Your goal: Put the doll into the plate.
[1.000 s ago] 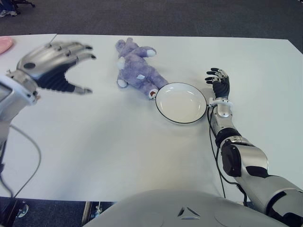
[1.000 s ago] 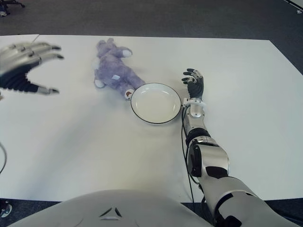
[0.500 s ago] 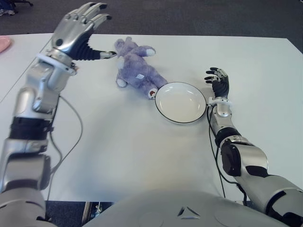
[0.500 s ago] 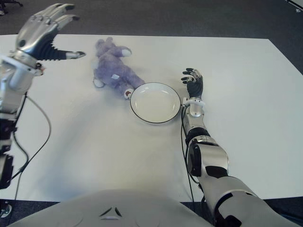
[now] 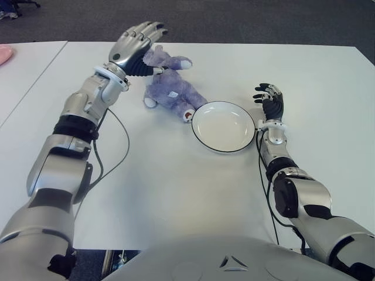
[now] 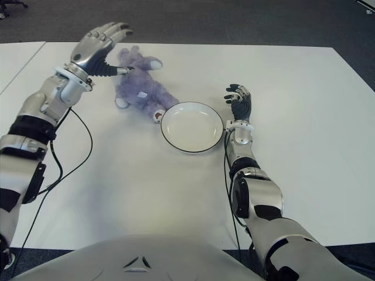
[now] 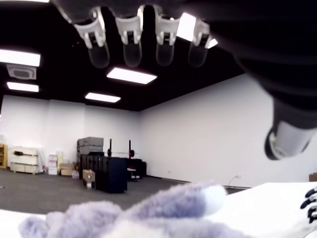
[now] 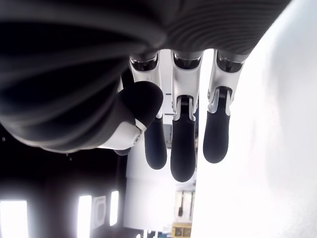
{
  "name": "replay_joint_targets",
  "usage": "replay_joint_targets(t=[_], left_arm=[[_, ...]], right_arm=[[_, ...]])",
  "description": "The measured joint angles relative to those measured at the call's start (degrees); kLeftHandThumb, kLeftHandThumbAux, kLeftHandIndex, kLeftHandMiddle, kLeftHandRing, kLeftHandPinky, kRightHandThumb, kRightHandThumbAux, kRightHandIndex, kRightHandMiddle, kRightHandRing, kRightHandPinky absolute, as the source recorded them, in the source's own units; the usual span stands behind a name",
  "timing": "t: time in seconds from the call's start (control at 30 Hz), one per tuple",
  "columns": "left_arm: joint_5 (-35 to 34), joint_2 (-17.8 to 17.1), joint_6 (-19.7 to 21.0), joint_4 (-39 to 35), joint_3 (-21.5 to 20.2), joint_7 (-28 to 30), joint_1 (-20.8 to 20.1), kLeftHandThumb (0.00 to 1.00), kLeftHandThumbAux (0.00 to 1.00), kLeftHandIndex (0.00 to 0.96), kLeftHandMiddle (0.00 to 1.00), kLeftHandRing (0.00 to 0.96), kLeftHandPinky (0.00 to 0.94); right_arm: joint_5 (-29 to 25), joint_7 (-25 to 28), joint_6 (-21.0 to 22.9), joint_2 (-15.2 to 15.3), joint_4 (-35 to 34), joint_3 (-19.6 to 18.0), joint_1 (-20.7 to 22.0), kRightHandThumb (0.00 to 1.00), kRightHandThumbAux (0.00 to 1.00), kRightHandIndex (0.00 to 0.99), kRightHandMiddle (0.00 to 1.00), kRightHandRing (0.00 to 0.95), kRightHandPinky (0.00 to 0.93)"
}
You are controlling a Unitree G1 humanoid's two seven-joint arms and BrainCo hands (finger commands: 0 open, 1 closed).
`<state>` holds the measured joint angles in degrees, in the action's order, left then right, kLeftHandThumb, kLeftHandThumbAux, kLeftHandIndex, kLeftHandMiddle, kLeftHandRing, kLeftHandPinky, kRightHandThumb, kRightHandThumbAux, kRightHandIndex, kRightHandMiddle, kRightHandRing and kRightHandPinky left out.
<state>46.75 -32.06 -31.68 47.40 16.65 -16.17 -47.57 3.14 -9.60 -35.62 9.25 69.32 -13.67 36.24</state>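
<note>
A purple plush doll lies on its side on the white table, its feet touching the rim of a white plate with a dark edge. My left hand hovers over the doll's head with its fingers spread, holding nothing; in the left wrist view the doll shows just beneath the open fingers. My right hand shows just right of the plate, fingers relaxed and empty.
A pink object peeks in at the table's far left edge. A cable hangs from my left arm over the table. Beyond the table's far edge is dark floor.
My left hand has swung from the left side of the table rightwards and forwards until it is over the doll's head. The doll, plate and right hand have not moved.
</note>
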Motion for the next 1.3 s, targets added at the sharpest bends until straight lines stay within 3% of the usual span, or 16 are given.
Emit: replay_joint_targets(t=[0.23, 0.57, 0.83, 0.97, 1.3], left_arm=[[0.74, 4.47, -1.41, 11.36, 4.98, -2.16, -2.79, 0.216, 0.525, 0.063, 0.0, 0.0, 0.0], [1.45, 9.25, -1.39, 20.89, 10.6, -2.83, -5.53, 0.164, 0.588, 0.098, 0.0, 0.0, 0.0], [1.79, 9.38, -1.51, 23.3, 13.9, -2.15, -6.86, 0.07, 0.606, 0.146, 0.0, 0.0, 0.0], [2.54, 9.35, -0.39, 24.15, 16.23, -1.4, -7.38, 0.019, 0.611, 0.22, 0.0, 0.0, 0.0], [2.63, 9.81, 3.47, 24.95, 19.76, 3.99, -8.67, 0.011, 0.581, 0.342, 0.0, 0.0, 0.0]], right_arm=[[0.01, -0.33, 0.0, 0.01, 0.0, 0.1, -0.01, 1.0, 0.662, 0.309, 0.372, 0.468, 0.456], [-0.01, -0.31, 0.0, 0.01, 0.0, 0.07, -0.01, 1.0, 0.662, 0.323, 0.368, 0.468, 0.443], [-0.01, -0.32, 0.0, 0.01, 0.0, 0.07, -0.02, 1.0, 0.697, 0.351, 0.383, 0.476, 0.387], [-0.01, -0.34, 0.0, 0.02, 0.0, 0.06, -0.05, 1.0, 0.699, 0.352, 0.401, 0.466, 0.4], [-0.02, -0.35, 0.01, 0.0, 0.07, 0.06, -0.12, 1.0, 0.699, 0.357, 0.406, 0.46, 0.406]])
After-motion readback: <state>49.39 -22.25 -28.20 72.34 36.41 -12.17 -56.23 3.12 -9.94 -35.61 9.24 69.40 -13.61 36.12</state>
